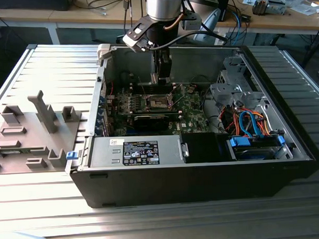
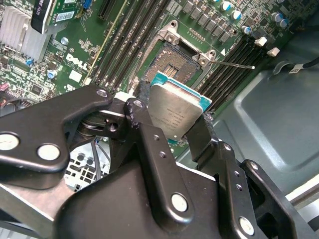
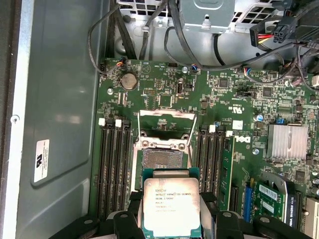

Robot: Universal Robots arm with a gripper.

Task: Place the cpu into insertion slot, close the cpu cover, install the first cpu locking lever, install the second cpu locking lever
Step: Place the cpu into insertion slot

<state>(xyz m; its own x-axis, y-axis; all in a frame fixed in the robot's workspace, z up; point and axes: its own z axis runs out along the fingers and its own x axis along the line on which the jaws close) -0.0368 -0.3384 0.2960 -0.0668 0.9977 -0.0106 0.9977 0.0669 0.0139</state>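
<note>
My gripper (image 2: pixel 173 115) is shut on the cpu (image 2: pixel 175 110), a flat silver-topped square chip with a green edge, its black fingers (image 2: pixel 141 105) pressing two opposite sides. In the first wrist view the cpu (image 3: pixel 171 206) hangs just short of the insertion slot (image 3: pixel 160 158), a dark square socket with a silvery rim on the green board. The slot (image 2: pixel 175 59) lies bare. The cpu cover (image 3: pixel 167 115) stands swung open beyond it, and a thin locking lever (image 2: pixel 234 64) sticks out beside the slot. In the exterior view the gripper (image 1: pixel 162 77) hovers inside the open computer case above the slot (image 1: pixel 158 102).
Rows of long memory slots (image 3: pixel 115 164) flank the socket on both sides. A finned heatsink (image 3: pixel 287 142) and a cable bundle (image 3: pixel 209 59) lie further out. The case holds a power supply (image 1: pixel 139 151) and drive bay with blue cables (image 1: pixel 251 127). A grey fixture tray (image 1: pixel 34 129) sits on the exterior view's left.
</note>
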